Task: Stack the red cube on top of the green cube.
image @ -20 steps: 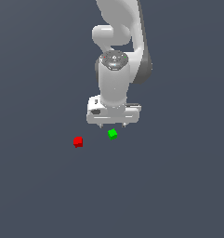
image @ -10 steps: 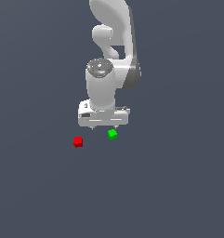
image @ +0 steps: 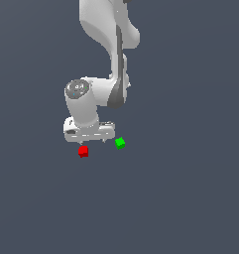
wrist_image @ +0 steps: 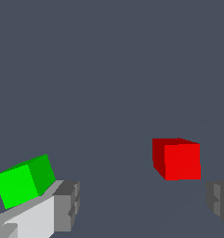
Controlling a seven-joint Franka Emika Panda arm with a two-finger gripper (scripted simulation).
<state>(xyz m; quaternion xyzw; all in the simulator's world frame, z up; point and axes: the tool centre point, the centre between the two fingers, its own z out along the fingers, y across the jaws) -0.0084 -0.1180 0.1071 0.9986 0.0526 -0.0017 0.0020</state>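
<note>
Moved toward exterior view's left: gripper (image: pixel 89 143) | fingers spread, empty | near red cube (image: pixel 83 151) | green cube (image: pixel 120 143) beside

Plain dark slate-grey ground (image: pixel 190 198) (flat, evenly lit) fills both views.

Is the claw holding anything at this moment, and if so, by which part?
Nothing is held. The claw is open, with the red cube lying ahead of its fingers, untouched, and the green cube off to one side.
</note>
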